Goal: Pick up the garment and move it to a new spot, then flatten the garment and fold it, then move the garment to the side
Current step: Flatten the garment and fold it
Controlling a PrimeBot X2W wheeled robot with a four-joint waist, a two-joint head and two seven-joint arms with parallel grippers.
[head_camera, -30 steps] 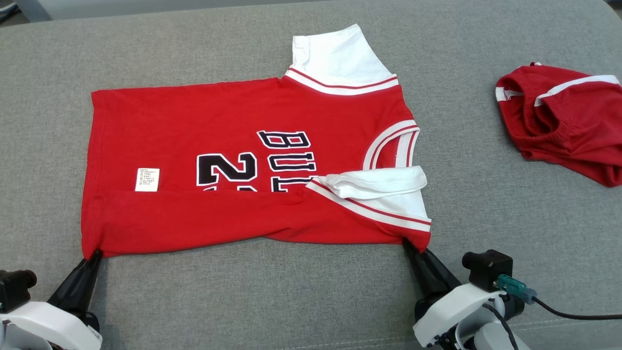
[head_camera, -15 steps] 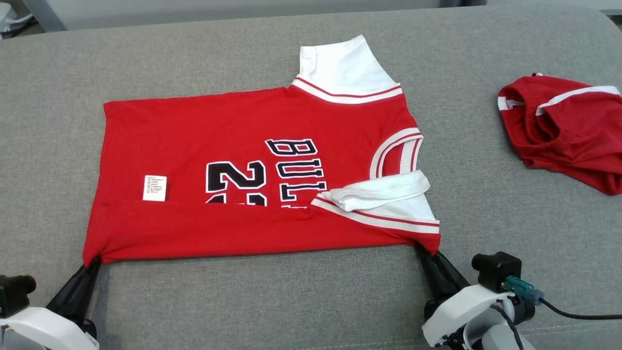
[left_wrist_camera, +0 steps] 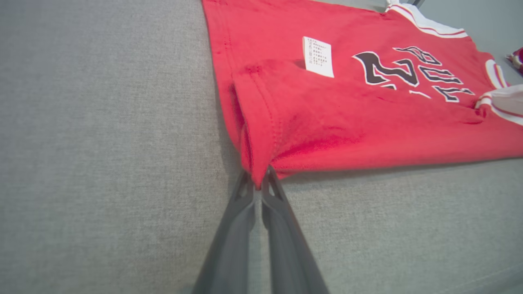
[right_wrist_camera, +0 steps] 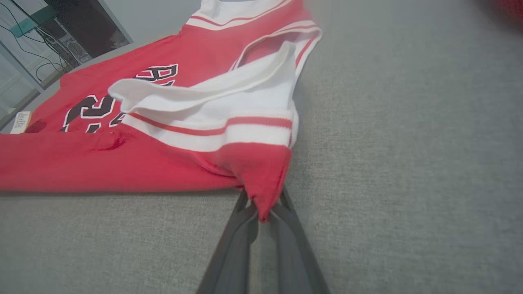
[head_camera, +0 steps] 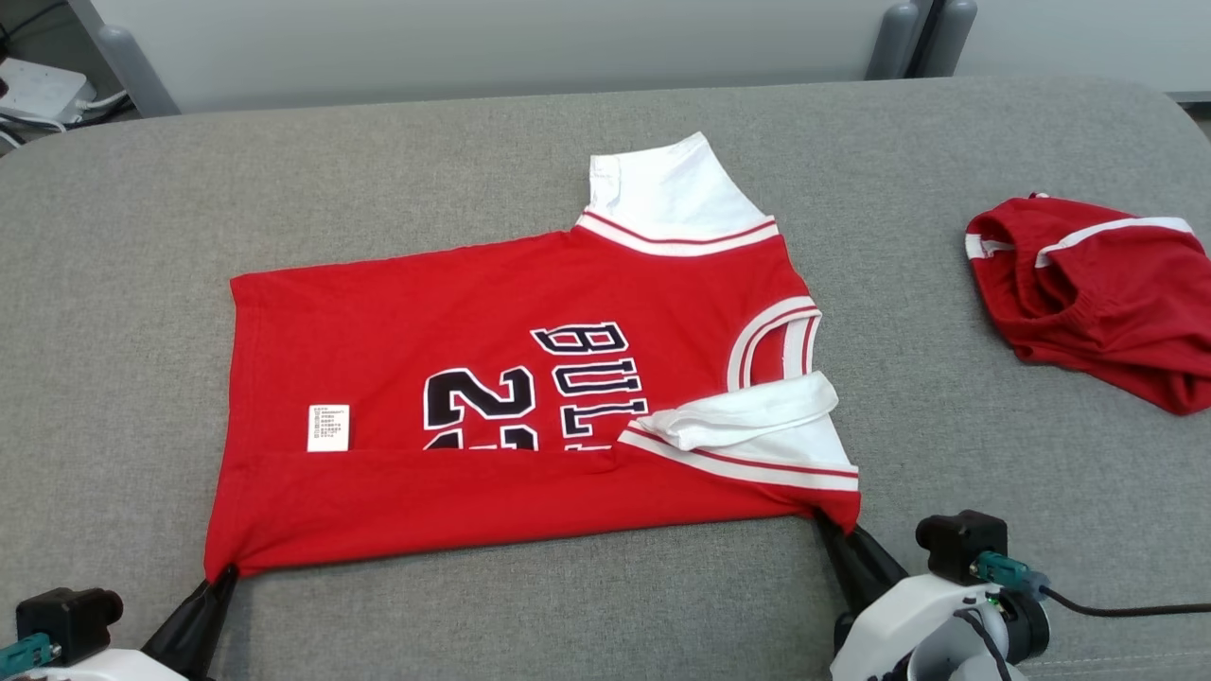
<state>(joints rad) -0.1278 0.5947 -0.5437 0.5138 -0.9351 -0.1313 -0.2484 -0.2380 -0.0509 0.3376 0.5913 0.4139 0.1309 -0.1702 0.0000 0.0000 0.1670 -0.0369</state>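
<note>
A red jersey garment (head_camera: 454, 359) with white sleeves and black lettering lies spread on the grey cushion, its near long edge folded over onto itself. My left gripper (head_camera: 225, 572) is shut on the garment's near left corner (left_wrist_camera: 256, 175). At the near right corner (right_wrist_camera: 263, 192), under the white sleeve, my right gripper (head_camera: 825, 520) is shut on the red cloth. Both corners are lifted slightly off the surface. A white label (head_camera: 327, 427) shows on the red cloth.
A second red piece of clothing (head_camera: 1102, 293) with white trim lies crumpled at the right of the grey cushion (head_camera: 587, 615). Beyond the cushion's far edge stand a pale wall and grey frame posts (head_camera: 894, 38). A cable (head_camera: 1126, 613) runs from my right wrist.
The head camera has tilted, so the whole scene sits lower in view. Both grippers keep hold of the near corners; the folded near strip looks about as wide as before.
</note>
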